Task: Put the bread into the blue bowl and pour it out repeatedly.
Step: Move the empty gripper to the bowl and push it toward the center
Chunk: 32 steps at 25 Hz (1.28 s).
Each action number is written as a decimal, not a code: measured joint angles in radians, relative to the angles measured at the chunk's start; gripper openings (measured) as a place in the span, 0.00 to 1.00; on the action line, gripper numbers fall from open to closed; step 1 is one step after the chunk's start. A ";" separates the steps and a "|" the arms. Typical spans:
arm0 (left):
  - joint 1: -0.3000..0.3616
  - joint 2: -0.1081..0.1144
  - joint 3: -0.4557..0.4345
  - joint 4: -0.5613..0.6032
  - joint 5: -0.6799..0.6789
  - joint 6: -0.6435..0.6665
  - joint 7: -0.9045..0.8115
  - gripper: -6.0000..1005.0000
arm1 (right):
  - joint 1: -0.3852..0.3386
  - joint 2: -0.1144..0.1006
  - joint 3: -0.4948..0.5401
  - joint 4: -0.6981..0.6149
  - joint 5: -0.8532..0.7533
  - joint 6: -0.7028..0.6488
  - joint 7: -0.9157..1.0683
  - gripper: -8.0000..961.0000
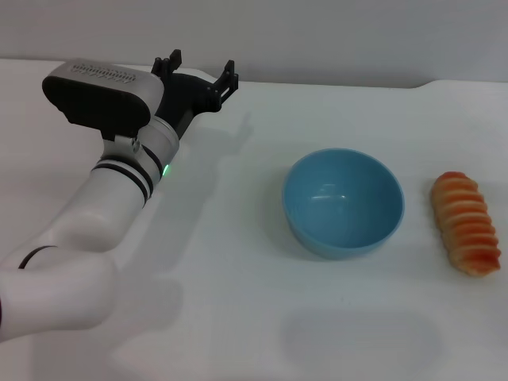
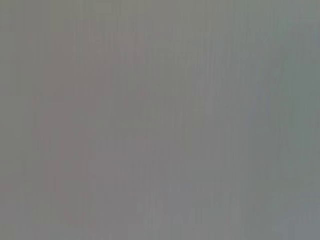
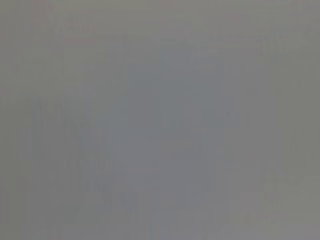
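The blue bowl (image 1: pixel 343 202) stands upright and empty on the white table, right of centre in the head view. To its right lies the bread (image 1: pixel 466 223), an orange-red and cream ridged loaf, striped side up, a short gap from the bowl. My left gripper (image 1: pixel 198 70) is raised at the far left of the table, well away from both, its black fingers spread apart with nothing between them. The right gripper is out of view. Both wrist views show only a plain grey field.
The white table (image 1: pixel 238 317) runs to a far edge against a grey wall. My left arm (image 1: pixel 103 206) reaches in from the near left corner.
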 joint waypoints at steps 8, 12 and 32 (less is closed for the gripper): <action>-0.001 0.000 0.004 0.000 0.001 0.000 0.000 0.86 | 0.000 0.000 0.004 0.000 0.000 0.002 0.001 0.82; -0.001 0.000 -0.005 0.010 0.001 0.021 0.000 0.86 | -0.002 0.000 0.009 0.001 0.000 0.003 0.001 0.82; -0.101 0.033 -1.145 0.406 0.383 1.445 0.337 0.86 | -0.003 0.000 0.011 0.001 0.007 0.003 0.001 0.82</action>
